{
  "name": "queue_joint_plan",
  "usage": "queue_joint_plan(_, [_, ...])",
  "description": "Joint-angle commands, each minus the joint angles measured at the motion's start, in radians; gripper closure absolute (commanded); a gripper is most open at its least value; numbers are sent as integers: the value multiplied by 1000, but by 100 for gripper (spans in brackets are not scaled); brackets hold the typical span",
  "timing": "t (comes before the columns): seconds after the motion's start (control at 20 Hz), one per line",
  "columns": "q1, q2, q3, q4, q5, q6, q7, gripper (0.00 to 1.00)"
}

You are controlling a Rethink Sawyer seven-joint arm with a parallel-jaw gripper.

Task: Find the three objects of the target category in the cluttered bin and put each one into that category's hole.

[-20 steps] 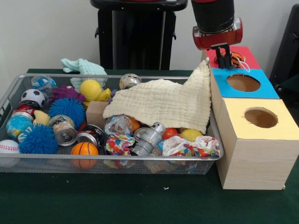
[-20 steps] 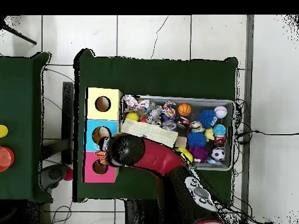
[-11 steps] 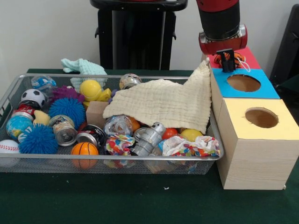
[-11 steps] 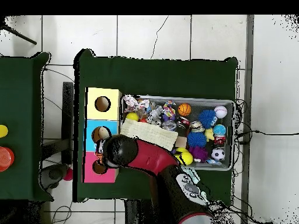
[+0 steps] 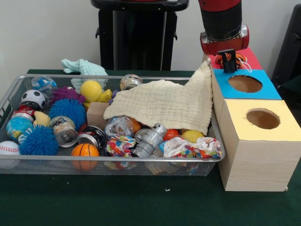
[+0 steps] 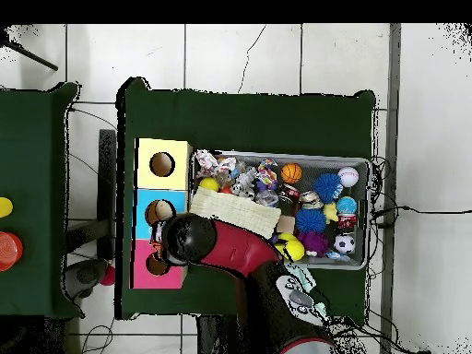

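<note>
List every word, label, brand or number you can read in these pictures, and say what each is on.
None can be read.
Cans in the bin: any print is too small and blurred.
Crumpled wrappers: coloured pattern only, no letters to make out.
Yellow, blue and red boxes: no writing shows.

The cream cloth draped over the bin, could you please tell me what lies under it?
Under the cream cloth, along its front edge, a clear crumpled wrapper, an orange ball, a red ball and a yellow ball peek out. Anything farther beneath is covered.
</note>
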Motion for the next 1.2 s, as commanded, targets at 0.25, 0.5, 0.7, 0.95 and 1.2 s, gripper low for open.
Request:
queue_joint_plan(0.25, [-11, 63, -39, -53, -16, 42, 154, 100])
queue_joint_plan(0.5, [-17, 34, -35, -33, -14, 61, 152, 100])
queue_joint_plan(0.7, [-19, 12, -34, -23, -12, 88, 152, 100])
queue_joint_plan(0.95, [-16, -35, -47, -19, -16, 177, 156, 100])
queue_joint_plan(1.2, [-15, -68, -53, -17, -14, 216, 155, 100])
